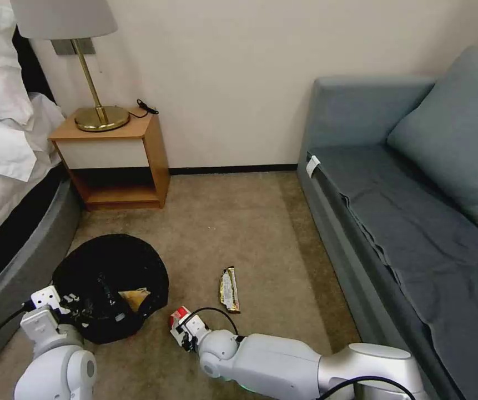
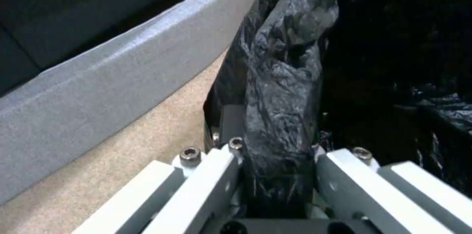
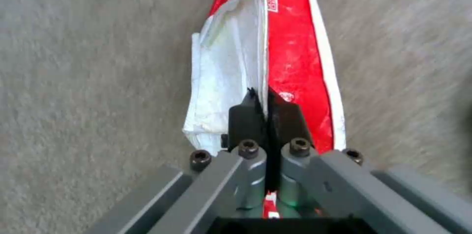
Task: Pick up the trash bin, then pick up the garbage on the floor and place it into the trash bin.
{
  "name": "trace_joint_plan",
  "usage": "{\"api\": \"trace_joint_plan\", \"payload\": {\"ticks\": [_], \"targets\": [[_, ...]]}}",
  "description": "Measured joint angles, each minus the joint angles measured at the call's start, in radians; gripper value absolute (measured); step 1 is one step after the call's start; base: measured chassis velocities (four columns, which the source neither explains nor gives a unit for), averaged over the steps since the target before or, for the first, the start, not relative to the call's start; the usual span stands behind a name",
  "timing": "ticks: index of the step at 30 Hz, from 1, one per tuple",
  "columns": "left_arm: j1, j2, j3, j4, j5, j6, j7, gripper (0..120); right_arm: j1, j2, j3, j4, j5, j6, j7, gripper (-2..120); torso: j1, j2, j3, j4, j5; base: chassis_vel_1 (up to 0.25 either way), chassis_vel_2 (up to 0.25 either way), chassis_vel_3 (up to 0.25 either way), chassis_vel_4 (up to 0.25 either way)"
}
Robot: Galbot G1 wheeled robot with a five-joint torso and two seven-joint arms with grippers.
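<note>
— Red-and-white wrapper [image 3: 275, 60] is being pinched by the right pincer [image 3: 266, 103] near the floor; left pincer [image 2: 275, 160] is clamping the trash bin [image 1: 111, 278] rim.

— Remaining? Snack bar wrapper [image 1: 229, 289] is lying on carpet.

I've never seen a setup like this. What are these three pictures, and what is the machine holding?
It is a two-armed robot in a bedroom. The wide picture comes from a camera on its head; the two close-ups come from cameras on its wrists. The left gripper is shut on the bag-lined rim of the trash bin, which already holds a tan paper wrapper. The right gripper is pinching a red-and-white wrapper above the carpet. A dark-and-gold snack bar wrapper lies on the carpet.
</note>
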Motion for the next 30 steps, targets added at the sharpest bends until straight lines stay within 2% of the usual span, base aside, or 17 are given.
{"api": "trace_joint_plan", "payload": {"ticks": [5,10,11,14,17,21,24,30], "targets": [[0.000,0.000,0.003,-0.003,0.000,0.001,0.000,3,0.022,-0.072,0.057,0.106,-0.005,0.011,0.012,0,0.000,0.000,0.000,0.0000,0.0000,0.000,0.000,0.000,0.000],[0.000,0.000,0.007,-0.003,-0.001,0.005,0.001,3,0.054,-0.189,0.231,0.244,-0.041,0.047,0.001,0,0.000,0.000,0.000,0.0000,0.0003,0.000,0.000,0.000,0.000],[0.000,0.000,0.007,-0.003,-0.001,0.005,0.001,3,0.054,-0.189,0.231,0.244,-0.041,0.047,0.001,0,0.000,0.000,0.000,0.0000,0.0003,0.000,0.000,0.000,0.000],[0.000,0.000,0.009,0.008,-0.001,0.004,0.002,3,0.062,-0.236,0.352,0.310,-0.110,0.078,-0.025,0,0.000,0.000,0.000,-0.0003,0.0001,0.000,0.000,0.000,0.000],[-0.001,0.000,0.013,0.015,0.001,0.003,0.002,3,0.064,-0.239,0.403,0.341,-0.125,0.102,-0.031,0,0.000,0.000,0.000,-0.0003,0.0001,0.000,0.000,0.000,0.000],[-0.008,0.000,0.022,0.026,0.007,0.002,0.003,3,0.069,-0.224,0.471,0.487,-0.040,0.094,-0.008,0,0.000,0.000,0.000,-0.0001,-0.0001,0.000,0.000,0.000,0.000],[-0.012,0.000,0.033,0.030,0.015,0.002,0.003,3,0.070,-0.193,0.455,0.643,0.053,0.054,0.038,0,0.000,0.000,0.000,0.0001,0.0000,0.000,0.000,0.000,0.000],[-0.009,0.000,0.043,0.024,0.020,0.003,0.004,3,0.054,-0.131,0.381,0.713,0.156,0.049,0.068,0,0.000,0.000,0.000,0.0001,-0.0002,0.000,0.000,0.000,0.000]]}}
